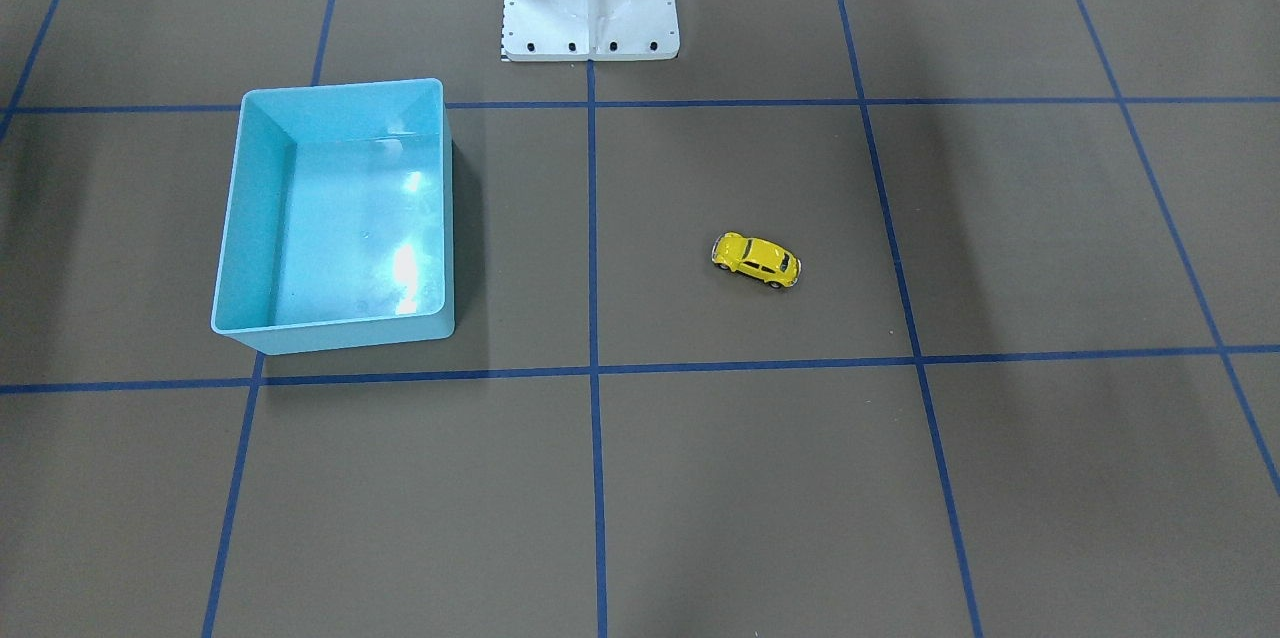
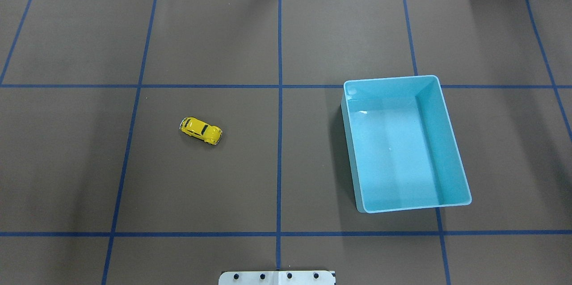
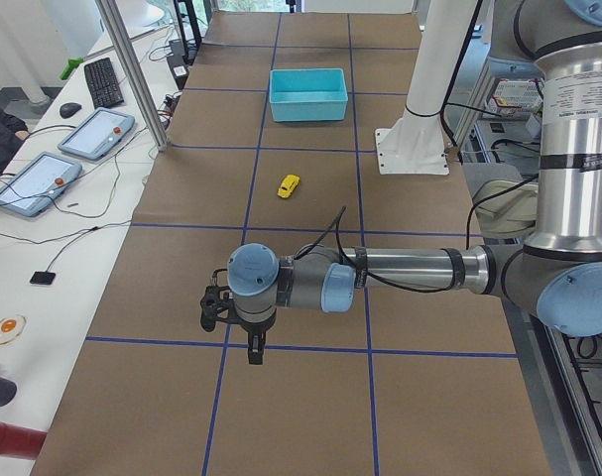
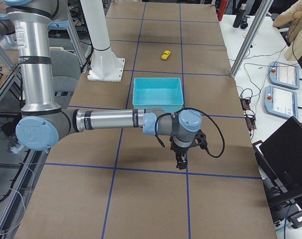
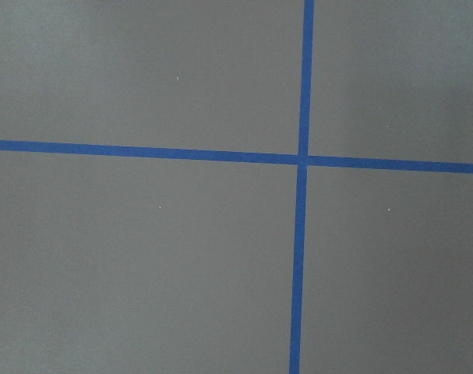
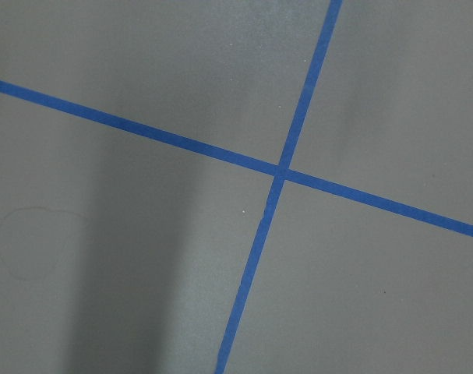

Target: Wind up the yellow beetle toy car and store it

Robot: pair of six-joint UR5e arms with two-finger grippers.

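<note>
Hands idle: left hand [image 3: 253, 355] and right hand [image 4: 181, 164] hang far out to either side, gripping nothing that shows; how far open, I cannot tell.
Brown paper-covered table [image 2: 201, 195] offers wide room; light-blue rectangular plastic bin [image 2: 442, 142] stands empty rightward; tiny glossy yellow beetle toy car [image 2: 201, 130] sits well apart, far from edges, not yet wound or stored.

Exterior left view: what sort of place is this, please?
Probably a robotics lab or test cell. The table carries a grid of blue tape, a large robot arm reaches over it, and control tablets lie beside it.
</note>
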